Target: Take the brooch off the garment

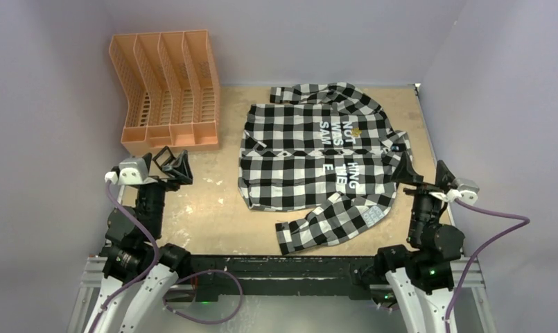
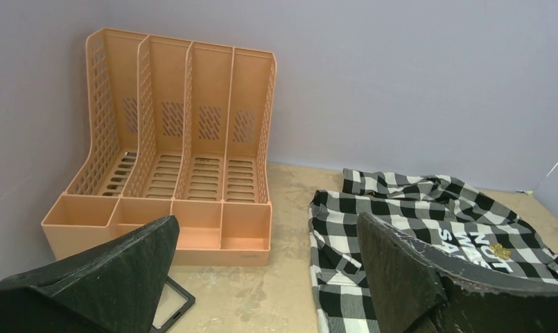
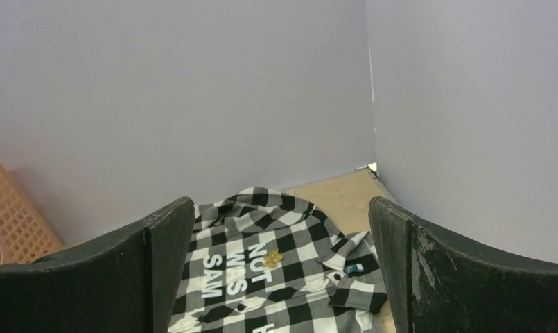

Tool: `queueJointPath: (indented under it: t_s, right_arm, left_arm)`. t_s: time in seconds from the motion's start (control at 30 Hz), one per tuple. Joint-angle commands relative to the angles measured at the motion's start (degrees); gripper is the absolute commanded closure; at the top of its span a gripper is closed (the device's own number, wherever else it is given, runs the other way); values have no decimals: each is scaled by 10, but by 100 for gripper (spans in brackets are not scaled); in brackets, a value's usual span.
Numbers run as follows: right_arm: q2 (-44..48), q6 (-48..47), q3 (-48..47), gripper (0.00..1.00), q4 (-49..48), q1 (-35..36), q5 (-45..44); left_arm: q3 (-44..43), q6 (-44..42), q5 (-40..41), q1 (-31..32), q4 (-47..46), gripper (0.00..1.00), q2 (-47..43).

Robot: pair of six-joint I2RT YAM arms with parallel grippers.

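— What do you see apart from the job itself?
— A peach plastic file rack [image 1: 166, 90]. I count four slots side by side, with rows of holes through the dividers. The tall ends face away from me and the low trays face toward me.
— What is the rack standing on?
— A tan table [image 1: 217, 208]; the rack sits at its far left corner.
— And around the rack?
— A lilac back wall [image 1: 297, 35] is right behind the rack, a side wall [image 1: 40, 104] is close on its left, and another wall [image 1: 498, 83] is well off to its right.
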State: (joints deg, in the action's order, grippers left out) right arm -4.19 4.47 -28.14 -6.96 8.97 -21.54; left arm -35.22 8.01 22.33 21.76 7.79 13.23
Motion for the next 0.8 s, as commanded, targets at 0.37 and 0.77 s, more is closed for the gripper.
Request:
queueJointPath:
  t_s: [0.37, 0.77]
  right_arm:
    - [-183, 173, -174, 2, 244, -2, -23]
    - [-349, 303, -200, 2, 359, -2, 49]
  left_arm:
    - [-57, 98, -77, -7, 31, 1, 120]
    - [-117, 180, -239, -8, 52, 1, 388]
